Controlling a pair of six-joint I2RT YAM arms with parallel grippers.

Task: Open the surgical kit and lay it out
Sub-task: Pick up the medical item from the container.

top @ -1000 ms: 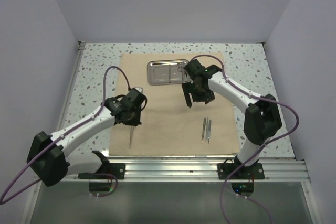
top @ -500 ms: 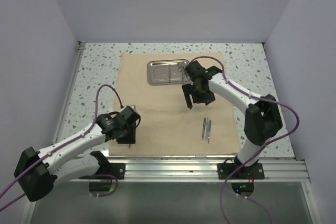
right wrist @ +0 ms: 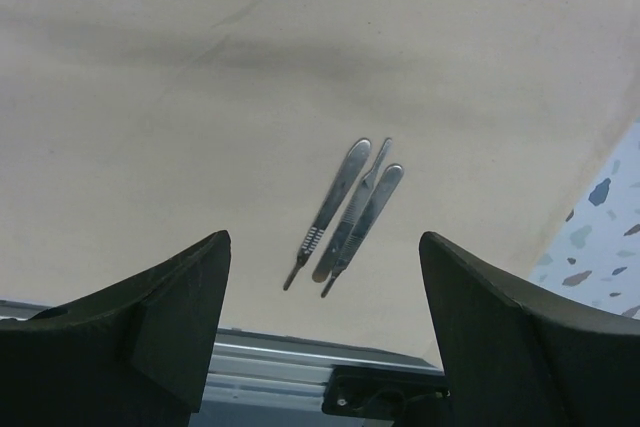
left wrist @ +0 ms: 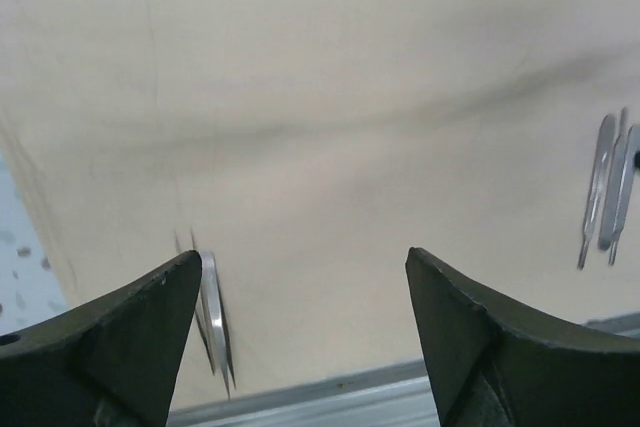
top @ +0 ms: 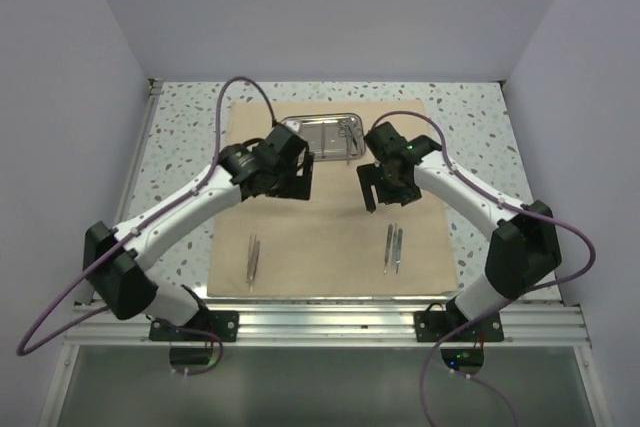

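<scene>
The beige cloth wrap (top: 320, 237) lies spread flat on the table. At its far edge stands the small steel tray (top: 322, 139) with scissors (top: 346, 131) inside. Tweezers (top: 253, 259) lie on the cloth near its front left; the left wrist view shows them (left wrist: 213, 317) beside my left finger. Three slim silver instruments (top: 393, 247) lie side by side at the front right, seen in the right wrist view (right wrist: 350, 212). My left gripper (top: 298, 187) hovers open and empty just in front of the tray. My right gripper (top: 368, 197) hangs open and empty over the cloth's right half.
Speckled tabletop (top: 180, 137) borders the cloth on both sides. A metal rail (top: 330, 322) runs along the near edge by the arm bases. Plain walls enclose the table at the left, right and back.
My left gripper let go of the tweezers at the cloth's front left, opened, and swung back up beside the tray. My right gripper shifted slightly right and nearer.
</scene>
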